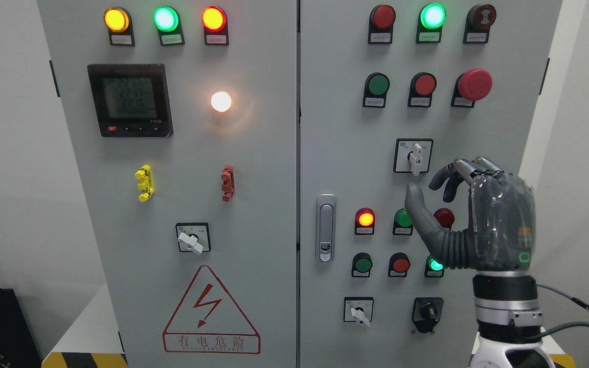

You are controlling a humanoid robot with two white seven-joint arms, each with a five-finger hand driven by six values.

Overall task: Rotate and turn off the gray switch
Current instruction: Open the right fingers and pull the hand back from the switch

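A rotary switch [415, 157] with a pale grey handle sits on a square plate in the middle of the right cabinet door, its handle pointing straight down. My right hand [426, 187] is raised just below and to the right of it, a short gap away. The thumb [419, 208] points up and the fingers [453, 174] are bent loosely towards the panel, holding nothing. Two similar grey-handled switches show elsewhere: one on the left door [191, 240] with its handle turned down-right, one low on the right door [359, 312]. The left arm does not show.
Around the hand are small lit and unlit push buttons [365, 219], partly hidden behind the palm. A red mushroom stop button [473, 84] is above, a black rotary switch [427, 312] below, and the door latch [326, 227] to the left. A meter [130, 99] is on the left door.
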